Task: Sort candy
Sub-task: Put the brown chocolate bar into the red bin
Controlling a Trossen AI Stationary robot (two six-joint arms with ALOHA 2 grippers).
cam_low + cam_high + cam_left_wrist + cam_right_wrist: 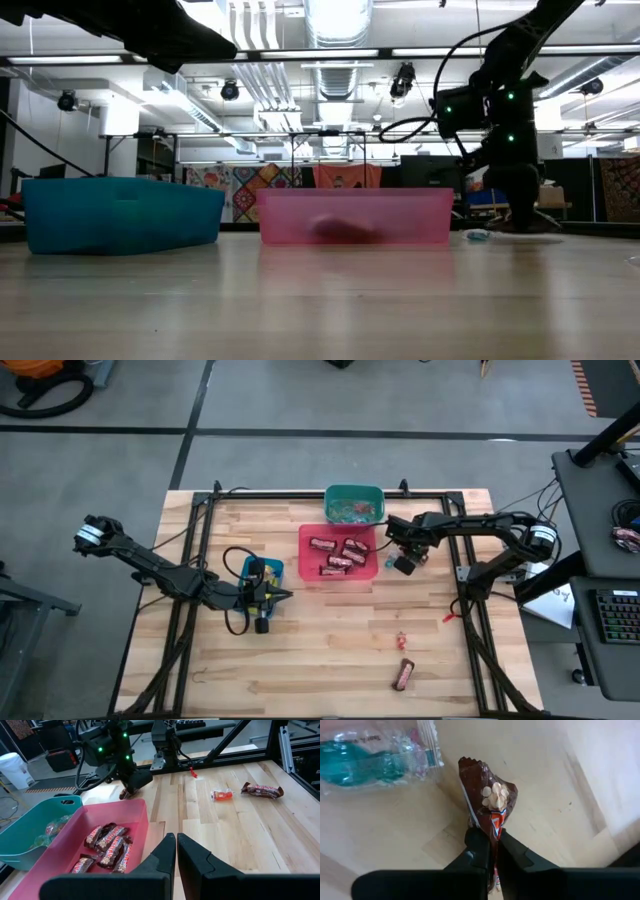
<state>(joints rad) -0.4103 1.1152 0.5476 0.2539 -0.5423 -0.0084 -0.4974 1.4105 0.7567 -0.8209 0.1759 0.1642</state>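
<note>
Right wrist view, fingers [491, 851] pinching brown crinkled candy bar [489, 800], left fingers [176, 851] pressed together.

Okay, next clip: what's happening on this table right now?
Two arms are sorting candy into bins. The right claw has pinched a dark brown bar just beside the red bin, next to a blue-wrapped piece lying on the wood. The red bin already holds several brown bars, and the teal bin holds small wrapped pieces. The left claw is shut and empty, waiting by the blue bin. One more brown bar and a small red piece are unsorted on the table.
</note>
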